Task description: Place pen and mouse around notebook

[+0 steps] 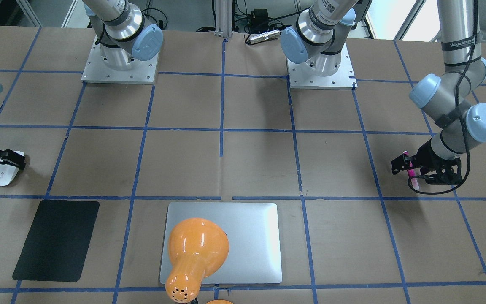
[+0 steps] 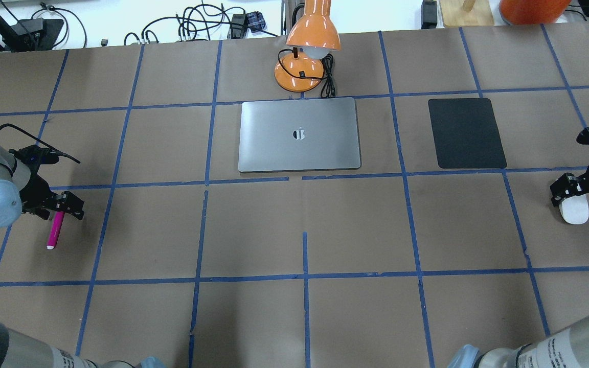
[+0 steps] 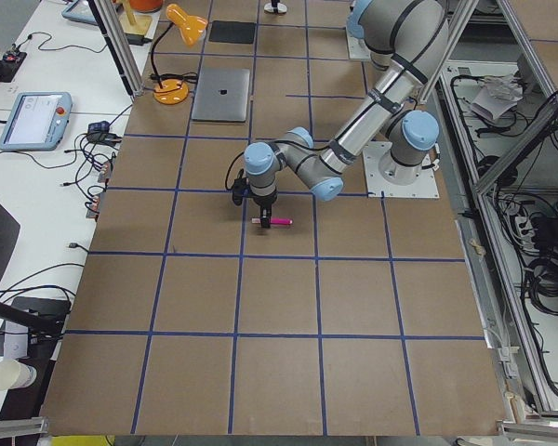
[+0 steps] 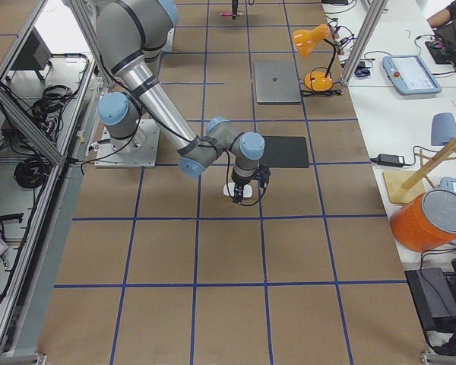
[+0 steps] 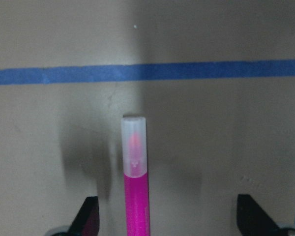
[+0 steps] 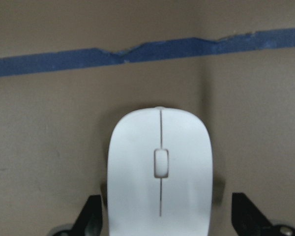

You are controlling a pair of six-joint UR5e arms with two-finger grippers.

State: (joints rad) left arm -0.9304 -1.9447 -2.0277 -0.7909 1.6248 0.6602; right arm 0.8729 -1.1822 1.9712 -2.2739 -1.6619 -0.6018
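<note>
The magenta pen point(image 2: 55, 230) lies flat on the paper-covered table at the robot's far left. My left gripper point(image 2: 59, 207) is down over its rear end and open. In the left wrist view the pen point(image 5: 135, 196) runs between the two fingertips point(image 5: 88, 216), with a clear gap on each side. At the far right lies the white mouse point(image 2: 574, 210). My right gripper point(image 2: 580, 197) is open and straddles the mouse point(image 6: 160, 172), with a narrow gap on each side. The silver notebook point(image 2: 299, 153) lies flat at the table's far middle.
An orange desk lamp point(image 2: 315, 30) stands just beyond the notebook, and its head overhangs the notebook point(image 1: 251, 236) in the front-facing view. A black mat point(image 2: 466, 133) lies to the notebook's right. Blue tape lines grid the brown table paper.
</note>
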